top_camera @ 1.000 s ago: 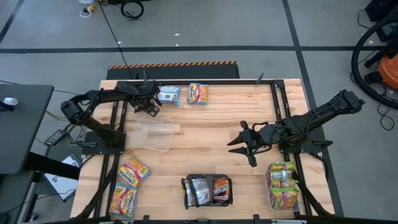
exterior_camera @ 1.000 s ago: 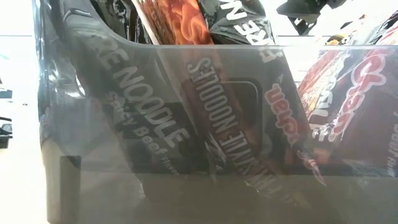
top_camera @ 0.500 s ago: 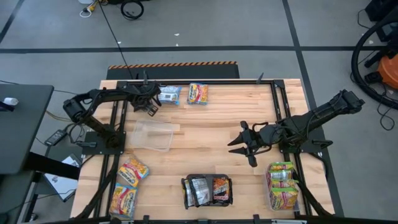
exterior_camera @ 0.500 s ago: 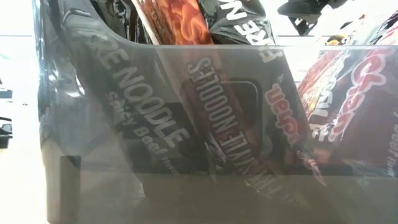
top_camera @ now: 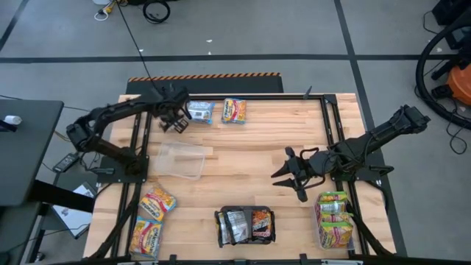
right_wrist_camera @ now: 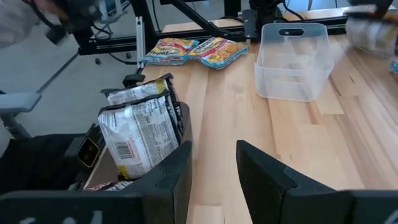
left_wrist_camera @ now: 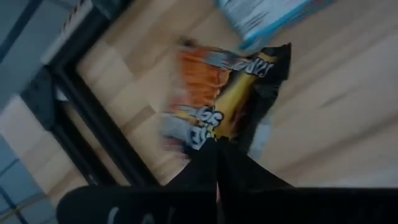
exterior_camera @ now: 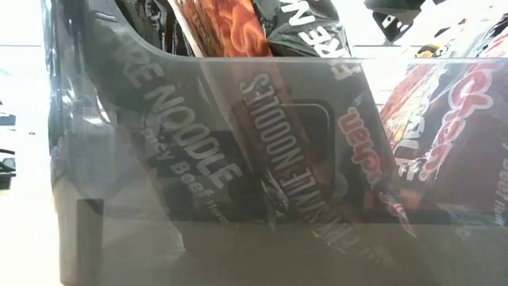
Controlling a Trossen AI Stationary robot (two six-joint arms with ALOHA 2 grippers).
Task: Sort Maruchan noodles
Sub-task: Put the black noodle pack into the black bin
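Two dark arms work over the pale wooden desk (top_camera: 250, 147). At ten o'clock, the left gripper (top_camera: 175, 119) pinches an orange-and-black crinkly noodle packet (left_wrist_camera: 214, 99) beside a blue-silver packet (top_camera: 200, 111). At four o'clock, the right gripper (top_camera: 288, 174) hovers, fingers spread.

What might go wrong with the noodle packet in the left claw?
1. The left claw seems to pinch the orange packet only by its edge, so it might slip out.
2. The blue-silver packet lies right beside it and might get knocked.
3. The empty clear tub looks light, so a dropped packet might shove it.
The right claw waits open over the table.
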